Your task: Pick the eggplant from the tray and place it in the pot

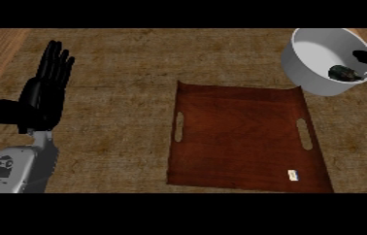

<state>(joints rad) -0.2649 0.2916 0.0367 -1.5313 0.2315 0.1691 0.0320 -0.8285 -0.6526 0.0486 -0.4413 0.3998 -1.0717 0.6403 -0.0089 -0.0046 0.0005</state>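
In the head view, the small, dark, glossy eggplant (342,73) lies inside the round, smooth-walled grey pot (308,78), low against its right wall and well apart from the flat reddish-brown wooden tray (243,132) with its two slot handles. My left hand (44,91) rests at the left, fingers straight, close together, pointing up. A black shape at the pot's right edge may be my right hand (360,57); I cannot tell its state. If it catches the rim on lifting out, I judge the pot could slide on the coarse brown counter (114,132).
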